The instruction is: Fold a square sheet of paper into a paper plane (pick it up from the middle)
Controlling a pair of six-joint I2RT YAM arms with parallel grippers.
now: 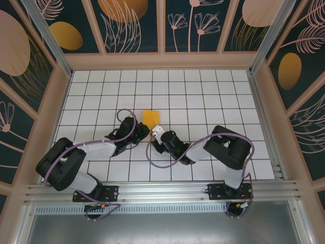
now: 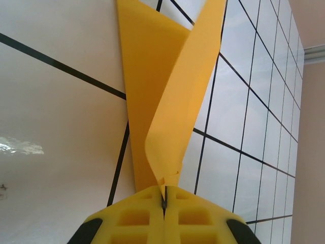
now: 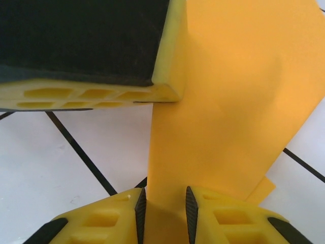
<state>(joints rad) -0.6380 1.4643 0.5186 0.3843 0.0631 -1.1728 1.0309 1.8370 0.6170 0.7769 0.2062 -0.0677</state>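
The left arm (image 1: 81, 157) lies low along the near left of the white-tiled bench (image 1: 203, 91), reaching toward the middle, with a purple cable (image 1: 122, 119) looped over its wrist. The left gripper (image 1: 143, 130) is closed tight on the near edge of the orange-yellow sheet of paper (image 1: 151, 118). In the left wrist view its yellow fingers (image 2: 137, 213) meet with no gap, and the paper (image 2: 152, 76) is pinched in the seam between them. From that pinch the paper fans out in two layers. One is a broad panel lying back toward the bench, and the other is a narrower flap that curls up in front of it.

In the top view the sheet sits just left of the bench's centre, directly beyond both gripper tips. It is partly folded, not flat.

The right gripper (image 1: 155, 131) comes in from the right, close beside the left one. In the right wrist view, its jaws stand at a narrow gap with the paper (image 3: 228, 101) running between the black pads (image 3: 189, 213). I cannot tell whether they press on it. A finger (image 3: 101, 91) of the left gripper crosses the upper left of that view, touching the paper's edge. The right arm (image 1: 228, 147) bends back toward the near right.
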